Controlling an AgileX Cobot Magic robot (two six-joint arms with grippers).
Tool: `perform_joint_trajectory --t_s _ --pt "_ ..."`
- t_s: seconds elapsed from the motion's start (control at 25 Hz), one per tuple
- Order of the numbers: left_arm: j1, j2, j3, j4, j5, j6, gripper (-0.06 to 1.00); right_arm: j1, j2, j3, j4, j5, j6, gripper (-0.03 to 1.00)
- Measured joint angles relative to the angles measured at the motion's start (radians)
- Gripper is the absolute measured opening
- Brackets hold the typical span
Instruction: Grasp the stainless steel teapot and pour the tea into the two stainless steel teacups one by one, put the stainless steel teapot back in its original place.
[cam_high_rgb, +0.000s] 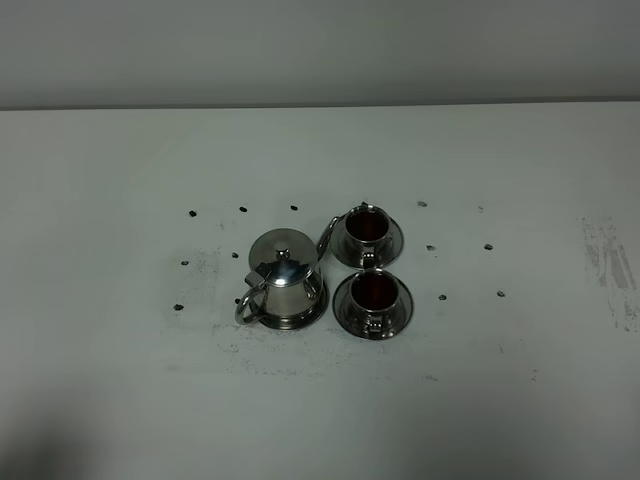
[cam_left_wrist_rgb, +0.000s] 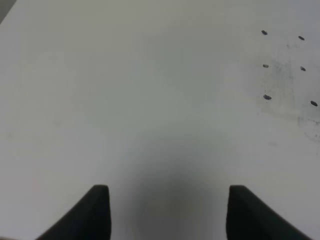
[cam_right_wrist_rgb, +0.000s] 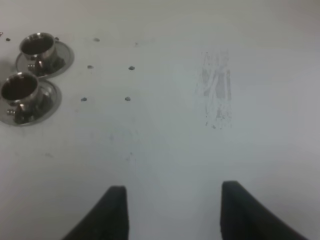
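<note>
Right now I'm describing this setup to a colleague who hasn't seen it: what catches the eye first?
A cluster of shiny steel at the middle of the white table: a lidded teapot, with two small cups on saucers just right of it, one behind the other. Both cups look dark inside. Small dark dots speckle the table around them.

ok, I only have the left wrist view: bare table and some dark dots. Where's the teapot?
Observer: The teapot sits mid-table, left of the two cups.
Operator: Cups filled?
Observer: Both the far cup and the near cup look dark inside; whether that is tea I cannot tell.
Operator: Right pincer?
Observer: The right pincer is open over bare table, holding nothing, with both cups off to one side.
</note>
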Motion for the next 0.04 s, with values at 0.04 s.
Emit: perform_joint_trajectory --t_s 0.04 --pt "0.000 0.000 0.000 0.000 0.000 0.000 0.51 0.000 0.000 0.000 0.000 0.000 0.000 0.44"
